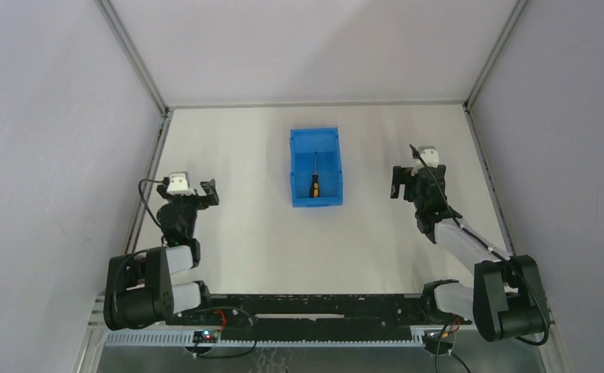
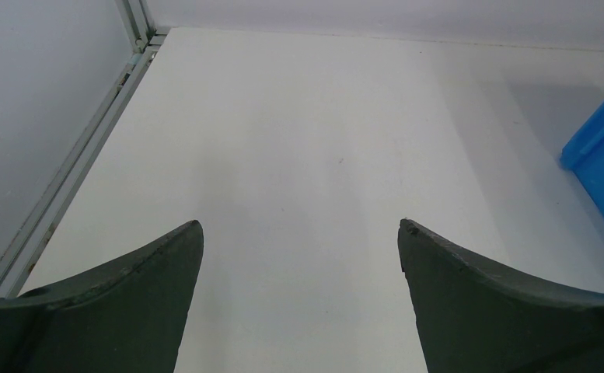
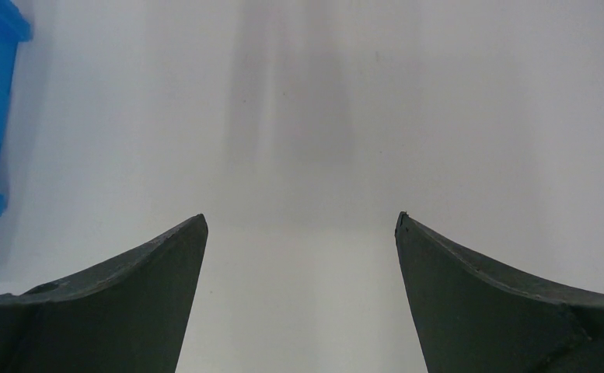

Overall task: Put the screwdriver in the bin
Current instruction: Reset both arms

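Top external view shows me the screwdriver (image 1: pixel 313 180) lying inside the blue bin (image 1: pixel 316 202), left fingers (image 2: pixel 127 303) and right fingers (image 3: pixel 501 295) spread and empty, so I judge placing done; next, simply park both arms.

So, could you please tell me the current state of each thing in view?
screwdriver: lying inside the bin, handle at its near end
bin: upright on the table, screwdriver inside
left gripper: open, holding nothing
right gripper: open, holding nothing
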Robot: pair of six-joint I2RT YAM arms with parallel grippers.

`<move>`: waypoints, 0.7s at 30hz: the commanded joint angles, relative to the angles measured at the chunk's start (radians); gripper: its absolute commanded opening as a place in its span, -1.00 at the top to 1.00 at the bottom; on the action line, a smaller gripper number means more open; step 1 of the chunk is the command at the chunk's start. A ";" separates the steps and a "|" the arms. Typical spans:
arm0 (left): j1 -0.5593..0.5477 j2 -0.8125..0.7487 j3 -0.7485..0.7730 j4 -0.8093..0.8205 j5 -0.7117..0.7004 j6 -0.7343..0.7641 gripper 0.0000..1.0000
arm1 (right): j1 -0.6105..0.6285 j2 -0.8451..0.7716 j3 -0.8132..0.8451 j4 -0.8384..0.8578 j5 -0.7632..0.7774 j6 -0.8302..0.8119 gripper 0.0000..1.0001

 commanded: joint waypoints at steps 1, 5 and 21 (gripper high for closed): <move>-0.004 0.001 -0.019 0.101 -0.001 -0.008 -1.00 | -0.041 -0.014 -0.063 0.260 -0.057 -0.004 -0.99; -0.005 0.001 -0.018 0.101 -0.001 -0.009 -1.00 | -0.062 0.013 -0.109 0.345 -0.101 -0.006 -0.99; -0.003 0.002 -0.019 0.101 0.000 -0.008 -1.00 | -0.132 0.122 -0.196 0.596 -0.166 0.017 -0.95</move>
